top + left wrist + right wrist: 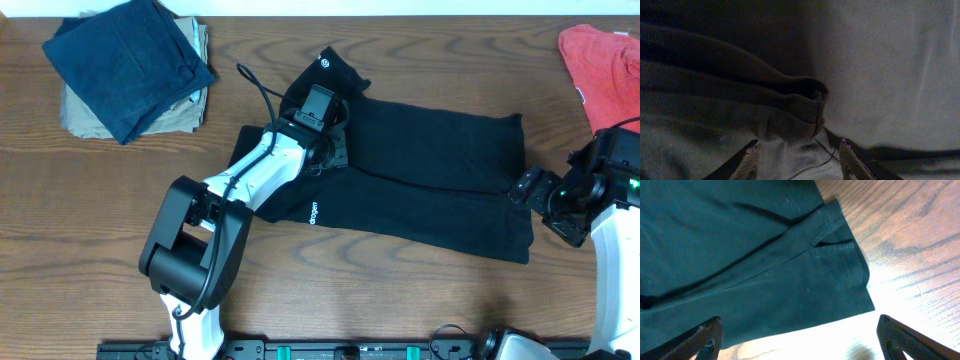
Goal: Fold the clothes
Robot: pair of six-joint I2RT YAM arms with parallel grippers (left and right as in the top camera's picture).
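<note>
At the far left of the table [80, 220] a folded navy garment [130, 65] lies on a tan one [192, 108]. In the middle, the black T-shirt [430, 190] is spread flat and doubled lengthwise, its white lettering [312, 213] at the near edge, and the left gripper [799, 145] is low over its left part with the jaws about half apart — cloth under them, a rumpled hem just past the tips, nothing clamped. The right gripper [799, 320] hangs spread wide and empty-handed over the shirt's right-hand corner — and a red garment [600, 60] lies at the far right.
</note>
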